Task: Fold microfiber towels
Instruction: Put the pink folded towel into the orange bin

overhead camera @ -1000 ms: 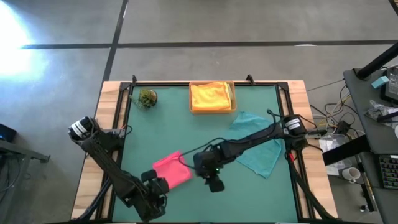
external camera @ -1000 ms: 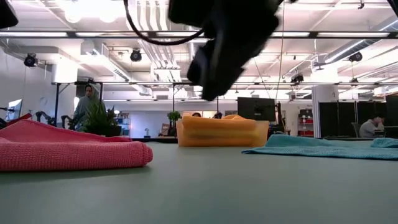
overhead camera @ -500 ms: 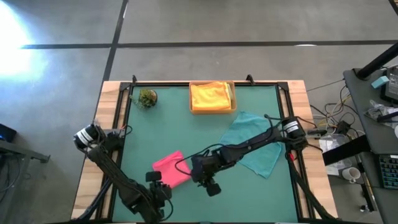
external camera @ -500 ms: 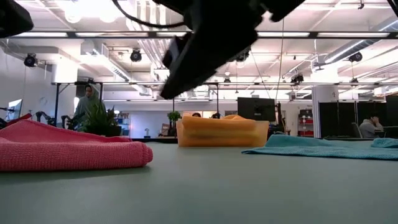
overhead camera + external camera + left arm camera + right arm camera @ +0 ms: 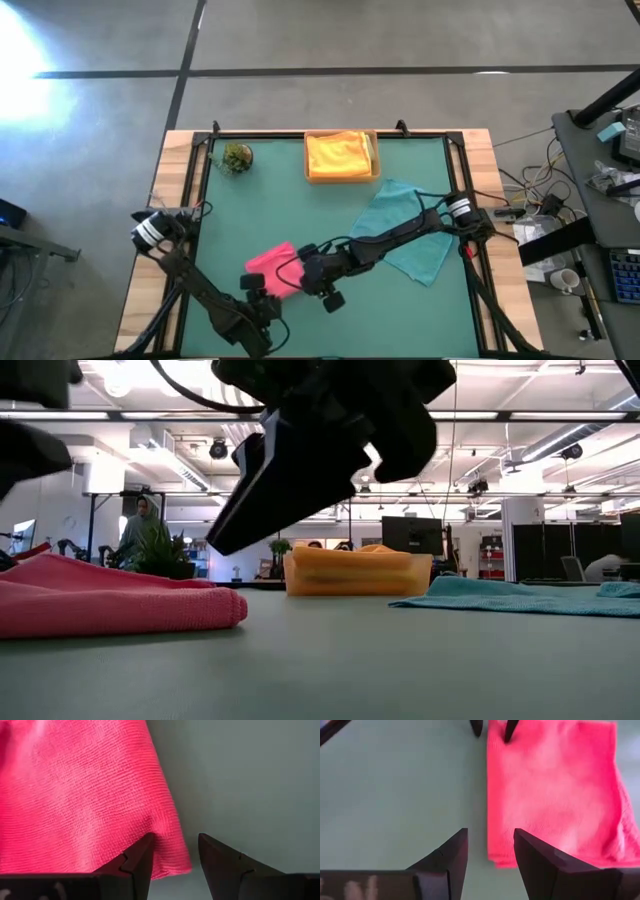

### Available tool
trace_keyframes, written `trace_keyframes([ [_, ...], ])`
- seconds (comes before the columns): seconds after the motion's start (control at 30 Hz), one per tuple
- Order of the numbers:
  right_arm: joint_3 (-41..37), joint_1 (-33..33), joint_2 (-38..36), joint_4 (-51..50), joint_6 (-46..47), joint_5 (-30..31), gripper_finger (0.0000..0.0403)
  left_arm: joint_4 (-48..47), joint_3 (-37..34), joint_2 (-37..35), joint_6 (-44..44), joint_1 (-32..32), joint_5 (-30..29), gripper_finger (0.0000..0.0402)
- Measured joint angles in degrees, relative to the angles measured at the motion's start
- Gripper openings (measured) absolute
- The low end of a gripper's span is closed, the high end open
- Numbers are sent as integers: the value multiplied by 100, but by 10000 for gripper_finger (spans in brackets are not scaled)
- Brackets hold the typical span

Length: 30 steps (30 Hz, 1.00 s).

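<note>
A: High view. Pink towel [image 5: 272,270] at 7 o'clock on the worktop [image 5: 300,215], right pincer [image 5: 318,285] just beside its 3 o'clock edge, left pincer [image 5: 262,300] at its 6 o'clock edge.

B: Left wrist: fingers spread, straddling a corner (nothing pinched yet).

A: Right wrist: spread too, at the opposite hem.

B: Judgement: light, limp, grippy cloth. Pinch the corners; the middle would only sag.
</note>
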Motion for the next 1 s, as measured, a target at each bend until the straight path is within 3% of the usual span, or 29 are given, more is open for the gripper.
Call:
trace_keyframes([
  [0.53, 13, -104, 244, 484, -301, 255, 144, -692, -2, 92, -201, 220, -180, 141],
  [1.0, 55, -188, 686, 509, 105, 706, 132, -994, -253, 83, -23, 332, -323, 141],
])
